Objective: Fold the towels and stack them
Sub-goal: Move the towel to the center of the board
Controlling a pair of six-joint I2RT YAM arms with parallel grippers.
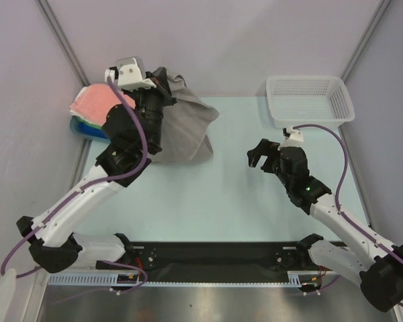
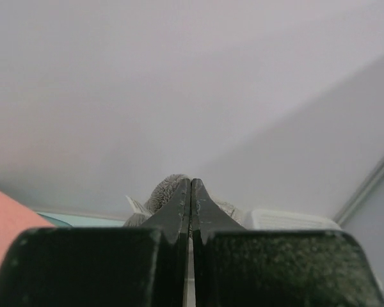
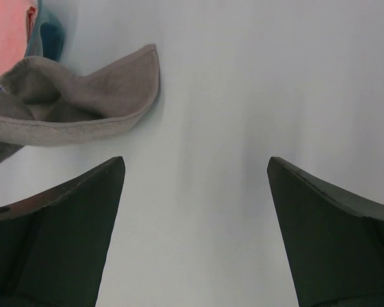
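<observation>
Two arms extended, left jaws clamp towel [image 1: 188,127]

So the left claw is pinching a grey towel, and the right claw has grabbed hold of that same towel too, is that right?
Not quite. The left gripper is indeed shut on the grey towel, but the right gripper has not grabbed it. Its jaws stand wide open with nothing between them, and the towel's edge lies apart from them. The right wrist view shows this.

I record a white perforated plastic basket [image 1: 309,100] at my far right and a blue plastic tray [image 1: 78,127] at my far left, both on the pale teal tabletop [image 1: 208,201].
</observation>
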